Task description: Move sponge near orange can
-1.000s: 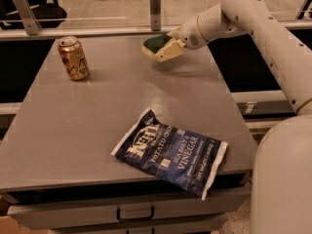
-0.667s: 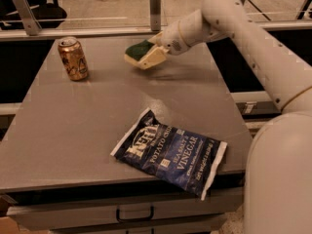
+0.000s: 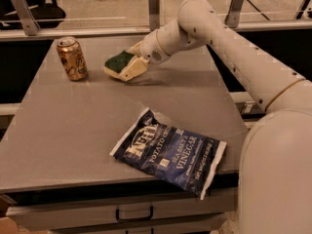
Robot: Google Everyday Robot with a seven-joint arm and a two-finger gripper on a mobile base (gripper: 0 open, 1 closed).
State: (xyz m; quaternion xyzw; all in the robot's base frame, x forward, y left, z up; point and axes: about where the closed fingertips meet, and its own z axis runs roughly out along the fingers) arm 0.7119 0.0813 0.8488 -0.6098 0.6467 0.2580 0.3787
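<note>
**Operator:** One second has carried the small wavy sponge (image 3: 117,61), green top over yellow foam, leftward across the grey metal table (image 3: 58,130). My pale two-finger gripper (image 3: 126,70) is clamped on it, low over the surface.

**Partner:** Near the shiny orange-gold drink can (image 3: 72,58)?

**Operator:** Near, but apart. I judge more carrying remains before release. I can't see the can's contents, and the blue crinkled chip bag (image 3: 168,152) looks sealed.

End effector (image 3: 128,68) carried sponge (image 3: 117,61) leftward, lower, now near orange can (image 3: 72,58).
</note>
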